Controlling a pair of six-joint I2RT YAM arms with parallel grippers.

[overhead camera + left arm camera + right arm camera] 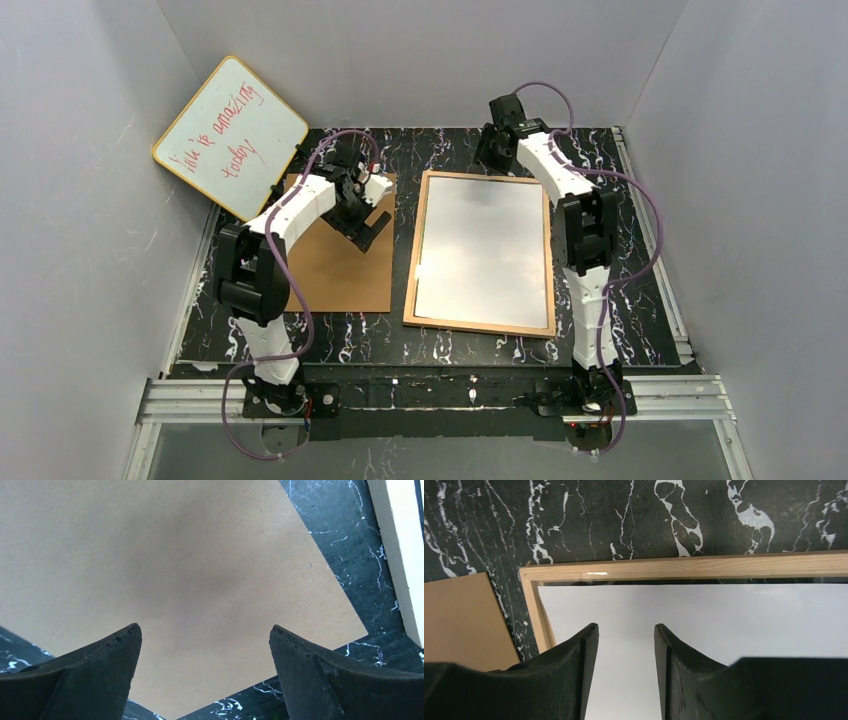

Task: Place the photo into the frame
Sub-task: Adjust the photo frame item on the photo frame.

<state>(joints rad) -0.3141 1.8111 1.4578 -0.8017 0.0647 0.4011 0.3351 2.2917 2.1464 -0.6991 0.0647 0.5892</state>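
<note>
1. Frame: light wood, flat on the black marbled surface, right of centre, long sides running near to far.
2. Photo: inside the frame rim, plain white side up. The wrist view shows a thin dark gap at the far rim.
3. Right claw: over the far end of the frame, above the photo's far left corner area. The jaws are closing, about half open, with nothing between them. Can't tell whether the tips touch the sheet.
4. Left claw: spread wide, released and empty, above the right near part of the brown backing board.
5. Backing board: flat on the surface just left of the frame, not touching it.
6. Whiteboard: yellow rim, red writing, tilted at the far left against the wall.
</note>
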